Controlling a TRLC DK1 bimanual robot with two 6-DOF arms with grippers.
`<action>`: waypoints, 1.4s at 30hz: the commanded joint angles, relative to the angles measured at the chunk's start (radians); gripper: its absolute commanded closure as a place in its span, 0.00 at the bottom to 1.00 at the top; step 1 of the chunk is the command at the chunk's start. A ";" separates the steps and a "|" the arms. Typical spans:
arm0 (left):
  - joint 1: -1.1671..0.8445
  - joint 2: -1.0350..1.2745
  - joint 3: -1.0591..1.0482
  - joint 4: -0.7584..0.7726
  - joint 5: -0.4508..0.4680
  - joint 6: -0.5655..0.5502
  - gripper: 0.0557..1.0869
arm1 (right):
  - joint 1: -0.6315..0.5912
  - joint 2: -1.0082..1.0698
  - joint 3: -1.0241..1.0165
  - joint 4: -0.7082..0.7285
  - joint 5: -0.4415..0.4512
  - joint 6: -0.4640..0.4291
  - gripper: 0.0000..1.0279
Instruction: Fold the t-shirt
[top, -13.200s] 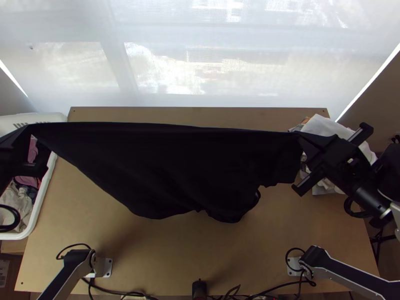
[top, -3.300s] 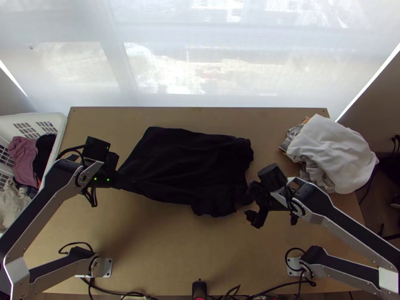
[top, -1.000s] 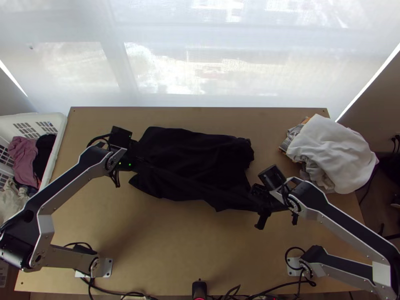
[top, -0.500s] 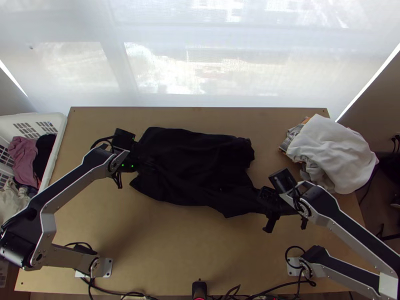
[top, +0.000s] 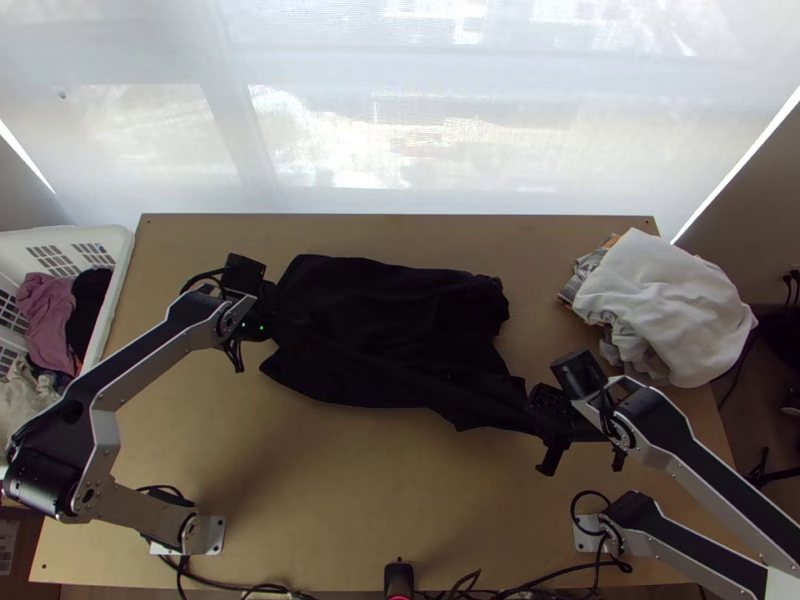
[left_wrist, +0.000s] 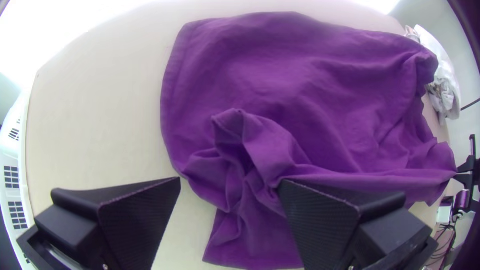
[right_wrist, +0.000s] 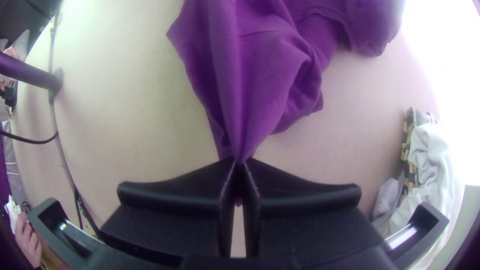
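T-shirt (top: 390, 310) lies between your grippers, clamped on the right

At far left, a white basket (top: 122, 262) holds a pink garment (top: 45, 318) and pale cloth (top: 25, 400) beside your table (top: 300, 500). Next, from the top view, you find your left gripper (top: 266, 322) at the shirt's left end; its wrist view adds the detail, two fingers (left_wrist: 135, 215) set wide apart and a bunched peak of fabric just beyond them. Your shirt lies creased across the middle of the table, its near right part stretched toward the right arm. There, the top view places your right gripper (top: 548, 428) at the stretched tip, while its wrist view shows the fingers (right_wrist: 185, 187) clamped on gathered fabric, pleats fanning from the pinch. At far right, white cloth (top: 665, 305) tops a pile, with patterned fabric (right_wrist: 411, 150) at its edge in the right wrist view.
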 joint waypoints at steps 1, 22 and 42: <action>-0.054 0.032 0.070 -0.033 0.005 -0.033 0.09 | -0.010 -0.024 -0.013 -0.012 0.013 0.001 0.97; -0.253 -0.037 -0.022 -0.163 0.083 -0.011 0.09 | -0.034 -0.036 -0.027 -0.019 0.019 0.002 0.97; -0.077 0.028 0.058 -0.004 -0.003 -0.010 0.09 | -0.036 -0.044 -0.034 -0.019 0.019 0.009 0.97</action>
